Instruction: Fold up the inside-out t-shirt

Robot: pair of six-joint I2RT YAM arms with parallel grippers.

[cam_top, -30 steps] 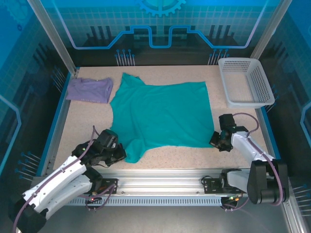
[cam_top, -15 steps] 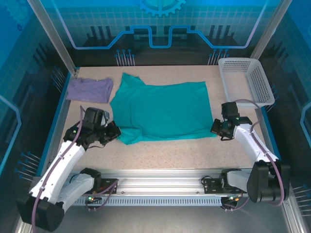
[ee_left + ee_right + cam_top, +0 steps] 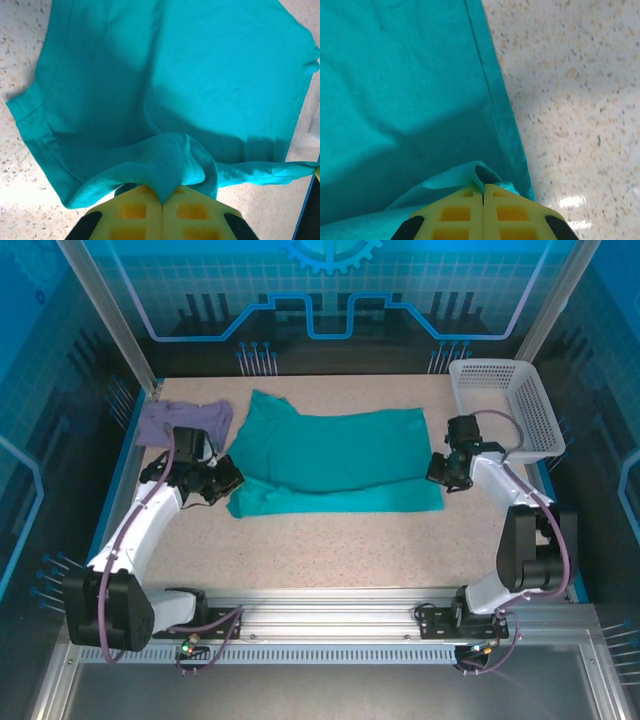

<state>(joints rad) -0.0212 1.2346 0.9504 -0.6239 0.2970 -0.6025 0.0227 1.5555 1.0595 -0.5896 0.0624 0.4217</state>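
On the worktop (image 3: 330, 550) the t-shirt (image 3: 340, 455) lies mid-surface, its near part doubled over itself, left hand (image 3: 228, 487) and right hand (image 3: 440, 476) each clenched on a corner of it: first fold looks roughly half made, release and remaining folds outstanding.

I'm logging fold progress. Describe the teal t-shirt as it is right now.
The t-shirt is plain teal, knit by its look, with stitched hems. It lies on the table, spread wide, its near part doubled over the far part. The left gripper and right gripper, both shut, pinch bunched cloth at its left and right edges.
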